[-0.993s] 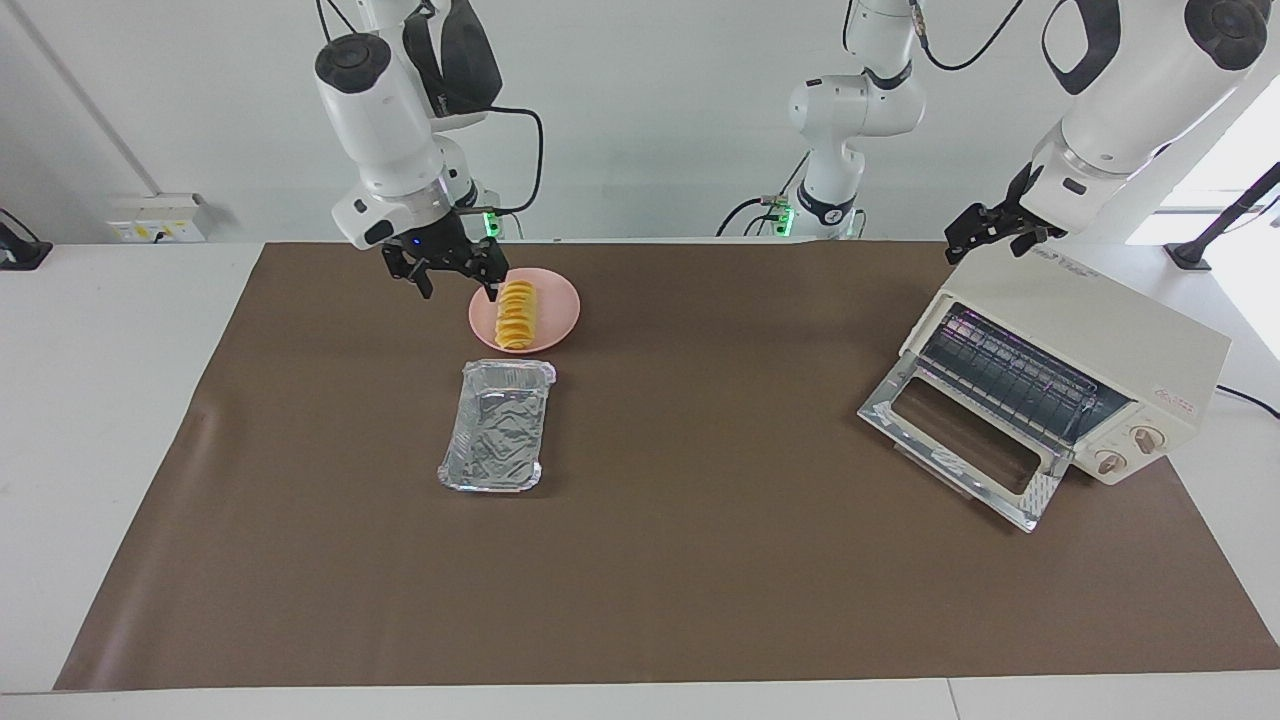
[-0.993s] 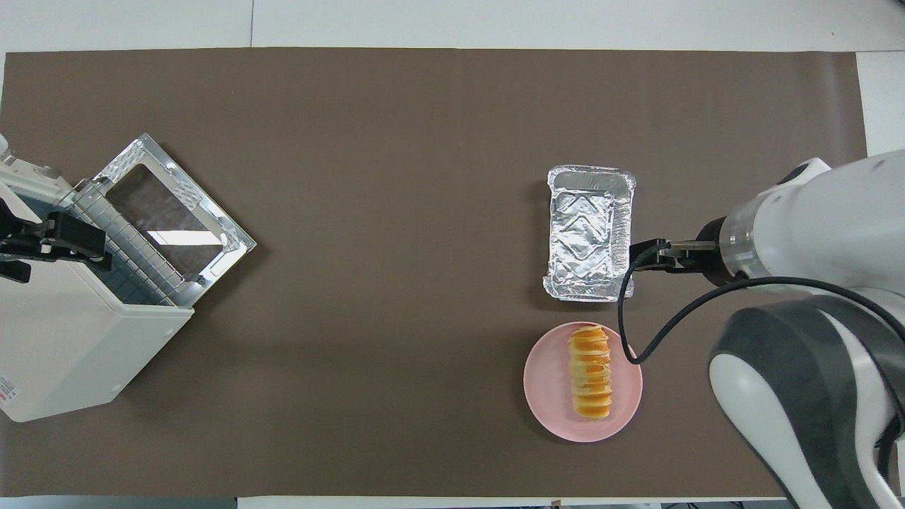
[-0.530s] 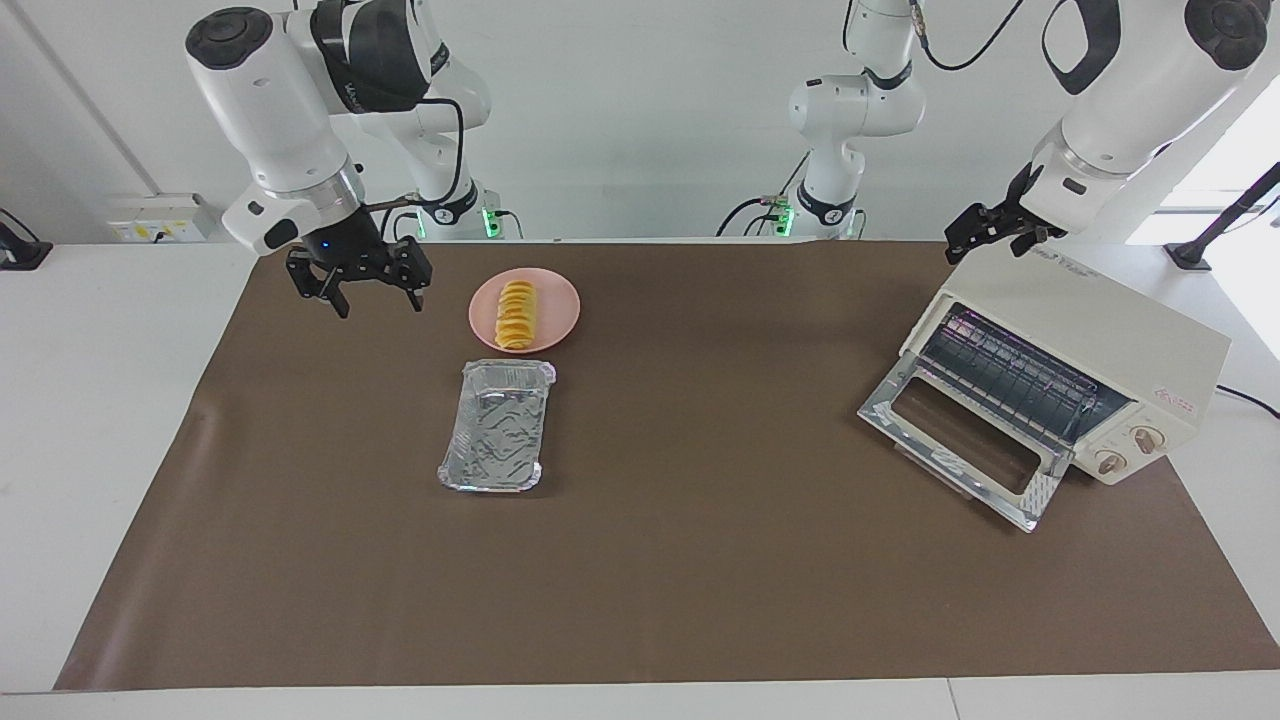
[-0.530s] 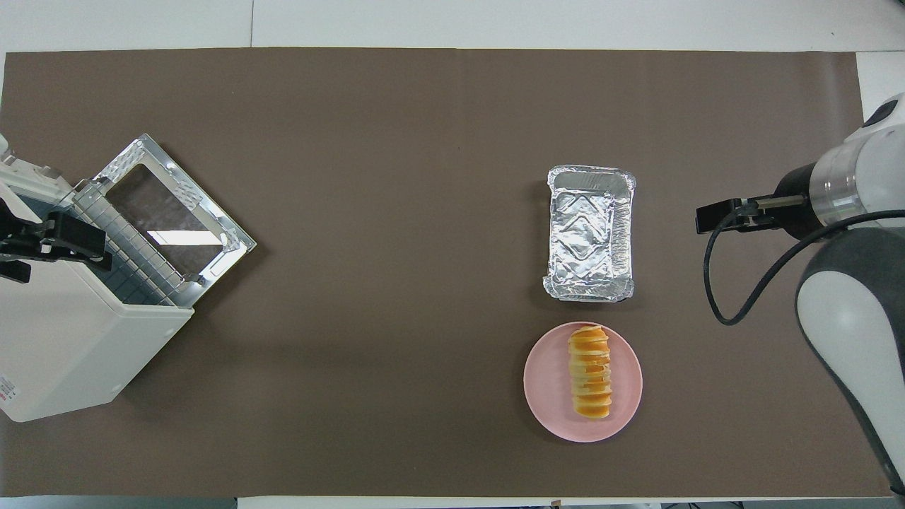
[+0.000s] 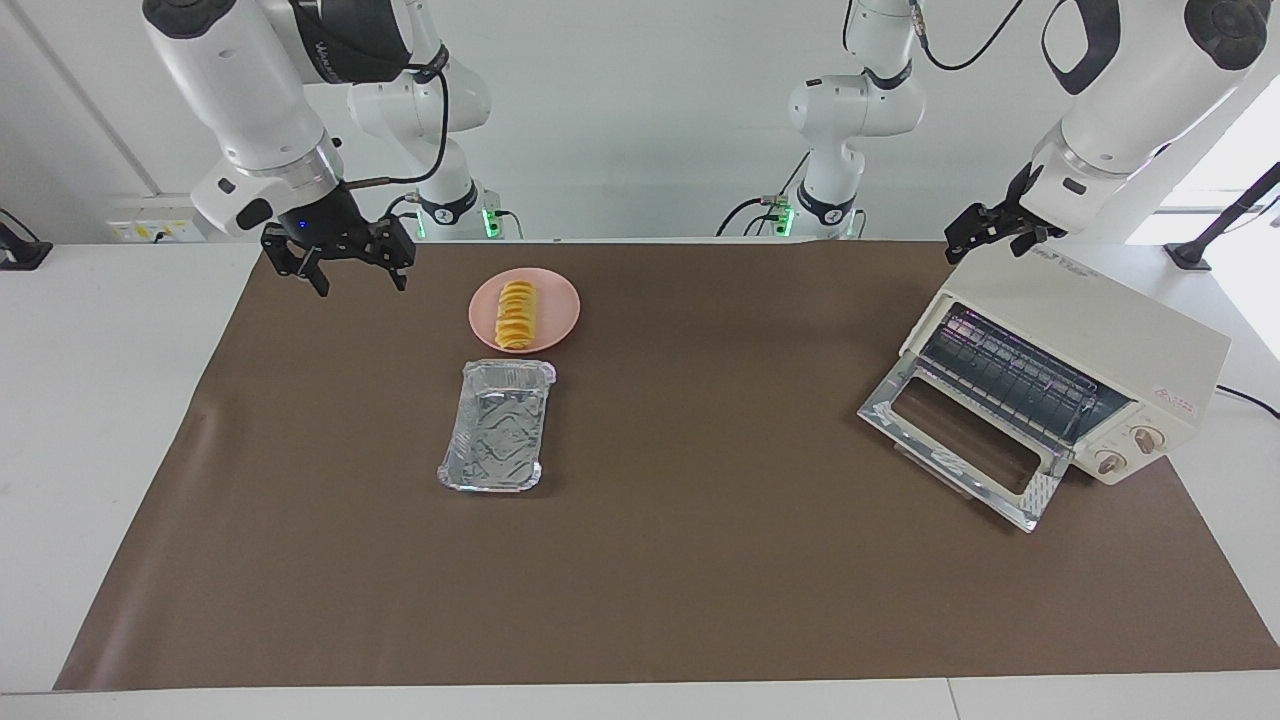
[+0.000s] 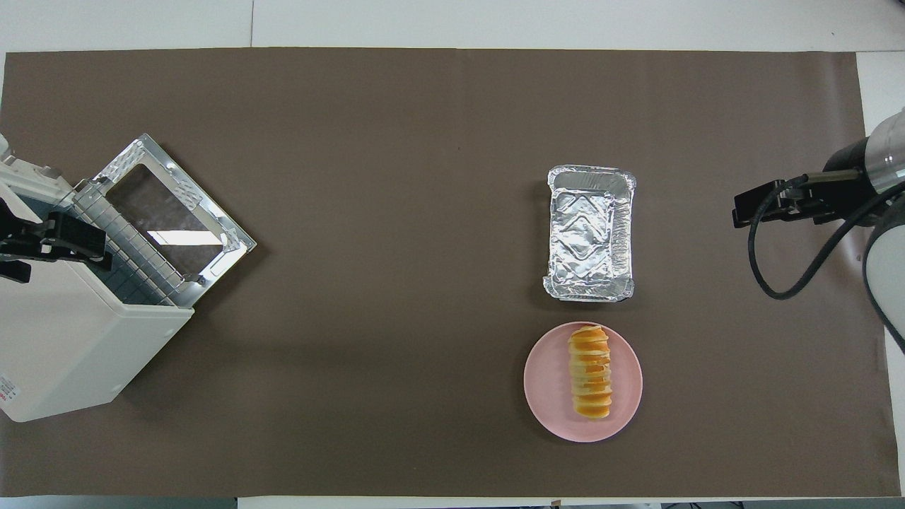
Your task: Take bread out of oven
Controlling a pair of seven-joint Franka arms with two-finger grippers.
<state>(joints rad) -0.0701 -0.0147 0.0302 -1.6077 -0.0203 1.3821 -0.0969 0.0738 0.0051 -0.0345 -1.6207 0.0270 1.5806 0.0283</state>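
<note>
Task status: the main step appears complete. The bread (image 5: 516,314) lies on the pink plate (image 5: 560,310), lengthwise across its middle, and nothing holds it. The oven (image 5: 1090,370) stands well apart from the plate, toward the left arm's end of the table. Its glass door (image 5: 960,455) is folded down flat onto the brown mat (image 5: 700,560), and the wire rack (image 5: 1010,375) inside shows no load as far as the facing view reveals.

Position reference, taking the plate as landmark:
- The foil tray (image 5: 497,426) sits just beside the plate, farther from the robots, not touching it. It is empty.
- The right gripper (image 5: 340,272) hangs in the air over the mat, beside the plate toward the right arm's end of the table, clear of both plate and tray. Its fingers are spread apart and carry nothing.
- The left gripper (image 5: 985,235) hangs over the top of the oven at the corner nearest the robots, well apart from the plate. Its fingers are spread and hold nothing; whether they touch the oven casing cannot be determined.

Remaining work, as a judgement: removal of the bread is done. The task sentence does not call for closing the door, so what is left is probably only to park both arms. The open door is the one item out of its rest state.
</note>
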